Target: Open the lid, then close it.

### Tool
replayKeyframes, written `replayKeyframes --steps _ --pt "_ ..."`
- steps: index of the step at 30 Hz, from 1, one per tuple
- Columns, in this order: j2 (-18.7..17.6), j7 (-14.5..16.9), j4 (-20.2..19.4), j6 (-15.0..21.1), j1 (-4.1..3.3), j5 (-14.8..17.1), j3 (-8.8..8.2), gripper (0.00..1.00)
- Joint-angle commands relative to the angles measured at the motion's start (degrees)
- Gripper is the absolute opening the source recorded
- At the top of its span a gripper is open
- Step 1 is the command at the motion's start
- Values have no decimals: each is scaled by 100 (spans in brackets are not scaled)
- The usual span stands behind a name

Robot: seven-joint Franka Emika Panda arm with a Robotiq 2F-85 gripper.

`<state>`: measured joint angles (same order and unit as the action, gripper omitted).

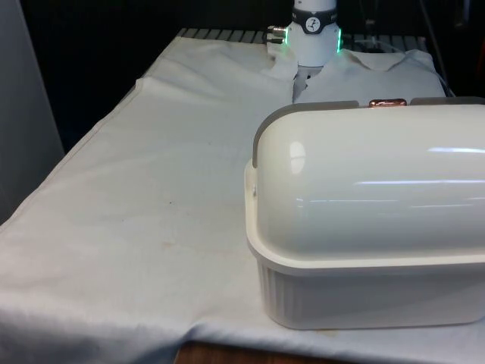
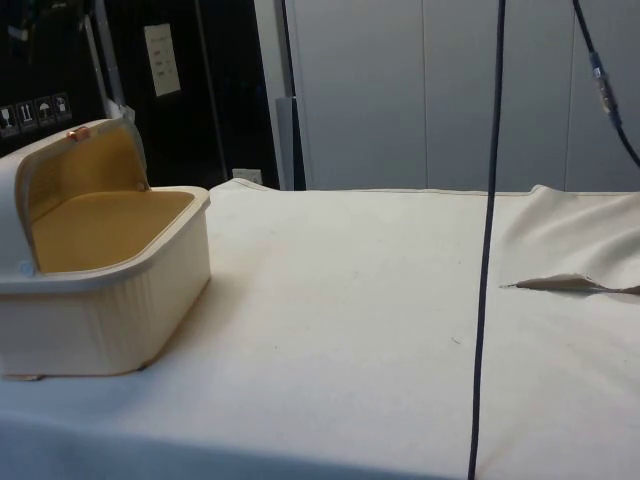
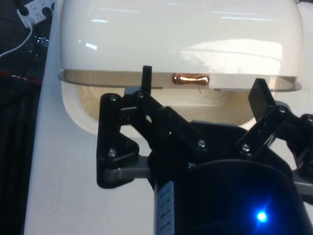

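If pinched off-centre, could have missed copper handle [image 3: 190, 79] at 12 o'clock of wide-open, empty black gripper [image 3: 201, 84], slamming cream domed lid [image 3: 176, 34].

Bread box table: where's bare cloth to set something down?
Free: the wide stretch of white cloth on the front view's left of the bread box, running to the table edge, and the open run beyond the box's mouth in the side view. Crowded: right at the raised lid, where the gripper is held above and back from the copper handle.

Cream bread box [image 1: 364, 250], ribbed base, copper handle [image 1: 387, 102]; white cloth [image 1: 151, 197]
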<state>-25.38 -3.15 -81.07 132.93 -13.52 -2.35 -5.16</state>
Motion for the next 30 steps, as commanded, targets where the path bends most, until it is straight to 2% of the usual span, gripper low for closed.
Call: replayKeyframes --steps 1,2,3,4,15,16,17,18,20,24,25,27,30 --pt "-23 0 6 11 0 -6 0 95" --pt "-40 -29 -6 74 -11 -40 -17 95" --pt "-46 -29 -11 86 -11 -40 -17 91" --pt "-57 -29 -23 115 -11 -52 -17 80" --pt "-80 -29 -40 172 -11 -69 -17 24" --pt "-80 0 -17 103 0 -34 0 19" --pt "-80 -29 -40 172 -11 -69 -17 19" --pt "-86 -29 -40 206 -17 -74 -23 9" --pt "-86 -34 -40 292 -17 -80 -23 0" --pt "-86 -40 -80 487 -23 -80 -23 0" --pt "-92 0 -46 355 0 -40 0 0" --pt "-120 -46 -149 670 -29 -86 -29 0" --pt "-143 -29 -241 808 -23 -74 -23 0"
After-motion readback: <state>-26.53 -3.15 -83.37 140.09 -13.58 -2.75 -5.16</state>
